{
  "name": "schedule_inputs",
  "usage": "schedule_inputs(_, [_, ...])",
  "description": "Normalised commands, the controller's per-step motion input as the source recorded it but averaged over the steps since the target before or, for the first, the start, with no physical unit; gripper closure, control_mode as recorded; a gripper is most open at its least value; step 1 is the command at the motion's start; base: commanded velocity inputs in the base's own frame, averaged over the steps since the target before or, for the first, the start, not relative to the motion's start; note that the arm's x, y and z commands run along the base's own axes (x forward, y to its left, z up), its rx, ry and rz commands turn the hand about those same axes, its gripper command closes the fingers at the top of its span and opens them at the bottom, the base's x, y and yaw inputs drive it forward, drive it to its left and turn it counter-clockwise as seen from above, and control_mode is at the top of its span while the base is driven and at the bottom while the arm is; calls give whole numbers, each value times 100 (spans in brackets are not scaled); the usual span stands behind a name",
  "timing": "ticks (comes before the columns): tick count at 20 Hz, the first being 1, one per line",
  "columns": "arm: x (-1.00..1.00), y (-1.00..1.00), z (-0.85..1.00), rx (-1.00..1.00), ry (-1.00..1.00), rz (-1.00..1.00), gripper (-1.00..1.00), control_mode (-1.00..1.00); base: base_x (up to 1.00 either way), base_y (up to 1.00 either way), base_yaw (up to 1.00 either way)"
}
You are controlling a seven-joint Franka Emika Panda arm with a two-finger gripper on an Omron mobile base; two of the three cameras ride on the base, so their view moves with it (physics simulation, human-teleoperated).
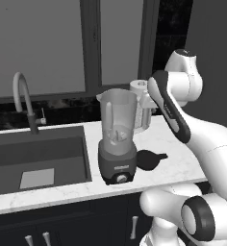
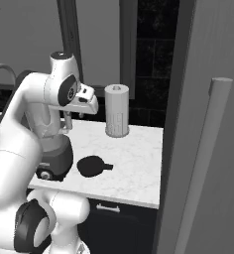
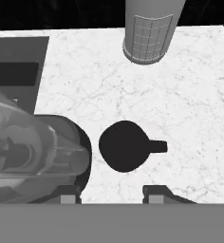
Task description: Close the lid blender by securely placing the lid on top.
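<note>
The black round lid [image 3: 126, 145] lies flat on the white marble counter, its small tab [image 3: 157, 146] pointing away from the blender. It also shows as the lid [image 1: 146, 159] and the lid [image 2: 91, 165]. The blender [image 1: 117, 139] stands just beside it, a clear jar with an uncovered mouth on a dark grey base [image 2: 54, 158]. In the hand view the jar [image 3: 33, 152] is at the left. My gripper [image 3: 112, 195] hangs high above the counter, looking down on the lid. Its fingertips [image 3: 154, 193] are spread wide and it is open, with nothing between them.
A white paper towel roll [image 2: 117, 110] stands at the back of the counter behind the lid. A dark sink [image 1: 38, 163] with a curved faucet [image 1: 24, 96] lies left of the blender. A tall grey panel with a long handle [image 2: 208, 149] bounds the counter on the right.
</note>
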Motion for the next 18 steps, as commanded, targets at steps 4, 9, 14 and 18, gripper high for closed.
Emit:
schedule_inputs(4, [-8,-31,-10,0,3,5,-100,-100,0,0,0])
schedule_inputs(9, [-6,-50,-35,-3,0,40,-100,-100,0,0,0])
schedule_inputs(14, [-1,-49,-63,-16,4,66,-100,-100,0,0,0])
schedule_inputs(18, [0,-26,-72,-20,15,75,-100,-100,0,0,0])
